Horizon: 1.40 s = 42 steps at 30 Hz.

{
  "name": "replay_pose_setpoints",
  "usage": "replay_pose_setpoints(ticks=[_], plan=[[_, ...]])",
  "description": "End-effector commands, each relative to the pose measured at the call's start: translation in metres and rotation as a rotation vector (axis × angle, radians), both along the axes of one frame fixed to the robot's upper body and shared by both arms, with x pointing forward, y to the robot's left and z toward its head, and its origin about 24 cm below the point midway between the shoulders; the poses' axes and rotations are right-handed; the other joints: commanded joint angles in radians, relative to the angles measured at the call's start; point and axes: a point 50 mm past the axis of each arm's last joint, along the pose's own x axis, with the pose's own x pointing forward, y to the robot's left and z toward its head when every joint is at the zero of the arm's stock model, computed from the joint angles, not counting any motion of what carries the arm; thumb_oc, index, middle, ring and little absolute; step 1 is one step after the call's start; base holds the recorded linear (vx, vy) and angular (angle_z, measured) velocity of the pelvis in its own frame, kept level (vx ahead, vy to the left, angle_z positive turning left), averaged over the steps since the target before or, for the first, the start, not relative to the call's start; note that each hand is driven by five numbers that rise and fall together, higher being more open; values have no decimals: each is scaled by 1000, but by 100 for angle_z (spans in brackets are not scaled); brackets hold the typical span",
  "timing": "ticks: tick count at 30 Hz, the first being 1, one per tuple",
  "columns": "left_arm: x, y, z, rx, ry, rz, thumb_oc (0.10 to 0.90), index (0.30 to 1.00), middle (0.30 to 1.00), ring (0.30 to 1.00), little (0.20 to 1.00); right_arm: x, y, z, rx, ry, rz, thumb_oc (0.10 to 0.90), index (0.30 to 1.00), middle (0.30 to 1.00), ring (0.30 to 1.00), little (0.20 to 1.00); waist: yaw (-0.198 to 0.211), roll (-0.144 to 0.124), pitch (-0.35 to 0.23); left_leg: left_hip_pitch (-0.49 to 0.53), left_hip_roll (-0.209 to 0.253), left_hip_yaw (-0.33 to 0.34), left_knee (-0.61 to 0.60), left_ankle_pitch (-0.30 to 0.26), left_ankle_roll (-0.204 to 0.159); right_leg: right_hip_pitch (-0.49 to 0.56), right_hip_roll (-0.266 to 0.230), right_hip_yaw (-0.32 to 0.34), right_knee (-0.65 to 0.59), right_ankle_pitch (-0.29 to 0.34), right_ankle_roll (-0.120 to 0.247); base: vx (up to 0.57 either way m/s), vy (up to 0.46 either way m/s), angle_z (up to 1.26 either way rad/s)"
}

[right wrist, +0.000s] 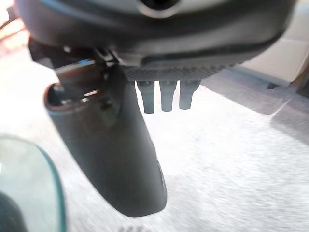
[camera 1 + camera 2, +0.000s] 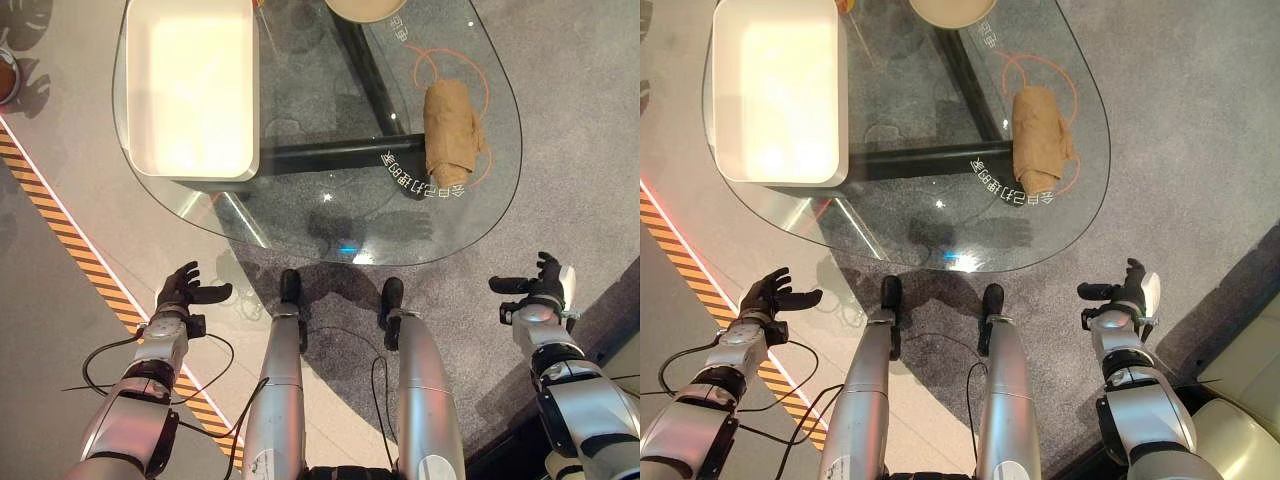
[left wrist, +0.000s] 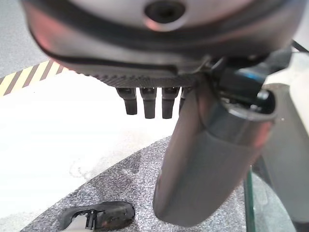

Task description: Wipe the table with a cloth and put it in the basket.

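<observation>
You have both hands low and well short of the glass table (image 2: 480, 215), so nothing of the task is under way yet. Your left hand (image 2: 183, 292) hangs over the floor near the striped tape (image 2: 60, 215), fingers relaxed and spread, holding nothing; its wrist view shows straight fingers and the thumb with only carpet and floor past them. Your right hand (image 2: 540, 285) mirrors it on the other side, fingers loosely extended, thumb standing out, also empty. The cloth (image 2: 450, 135) lies rolled up on the right part of the table, inside an orange ring (image 2: 420, 60) drawn on the glass, which looks like a mark for its starting place. The basket (image 2: 190, 85), a white rectangular tub, sits on the left part of the table, well apart from the cloth, so the cloth will probably have to cross the glass to reach it. A pale round bowl (image 2: 365, 8) shows at the far edge, between the two. Since the cloth is on your right side, the right hand seems the natural one to lift and reach forward; it can reach the cloth from where you stand, though the table edge sits beyond both hands.
</observation>
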Motion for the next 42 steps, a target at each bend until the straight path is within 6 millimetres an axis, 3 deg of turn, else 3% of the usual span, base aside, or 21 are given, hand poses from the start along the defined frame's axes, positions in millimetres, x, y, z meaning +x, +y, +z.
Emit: replay_pose_setpoints(ticks=[1, 4, 9, 17, 22, 31, 42], plan=[[-18, 39, 9, 60, -20, 127, 800, 900, 900, 900, 900, -16, -41, 30, -41, -176, -173, 800, 900, 900, 900, 900, 2, -6, -25, -7, -70, 78, 94, -86, 93, 33, 62, -24, -49, 39, -38, 0, 0, 0], [-18, 38, 9, 55, -25, 128, 800, 900, 900, 900, 900, -9, -35, 45, -25, -283, -169, 800, 900, 900, 900, 900, 1, -7, -25, -5, -72, 77, 81, -82, 91, 33, 66, -26, -61, 42, -38, 0, 0, 0], [-14, 32, 9, 47, -43, 128, 800, 900, 900, 900, 900, 12, -12, 91, -45, -506, -123, 800, 900, 900, 900, 900, -1, -8, -25, -3, -76, 78, 51, -73, 85, 35, 70, -29, -95, 50, -38, -3, 6, 0], [-13, 16, 0, 12, -60, 120, 800, 900, 900, 900, 900, 35, 56, 178, -267, -798, 76, 800, 900, 900, 900, 900, -1, 16, -25, 6, -84, 80, 6, -59, 80, 36, 63, -31, -139, 53, -37, -18, 58, -1], [-15, 10, -7, -7, -64, 110, 800, 900, 900, 900, 900, 39, 94, 205, -365, -857, 205, 800, 900, 900, 900, 900, 4, 27, -25, 15, -90, 86, -14, -53, 78, 43, 57, -34, -159, 51, -43, -4, 62, -1], [-17, -3, -17, -23, -57, 88, 800, 900, 900, 900, 900, 42, 129, 212, -403, -837, 305, 800, 900, 900, 900, 900, 17, 44, -25, 18, -99, 94, -34, -45, 82, 37, 50, -41, -166, 49, -48, 13, 33, 2], [-17, -13, -22, -27, -52, 64, 800, 900, 900, 900, 900, 53, 141, 190, -405, -668, 337, 800, 900, 900, 900, 900, 26, 53, -25, 18, -101, 103, -39, -38, 85, 33, 45, -47, -162, 52, -50, 1, 1, 0]])
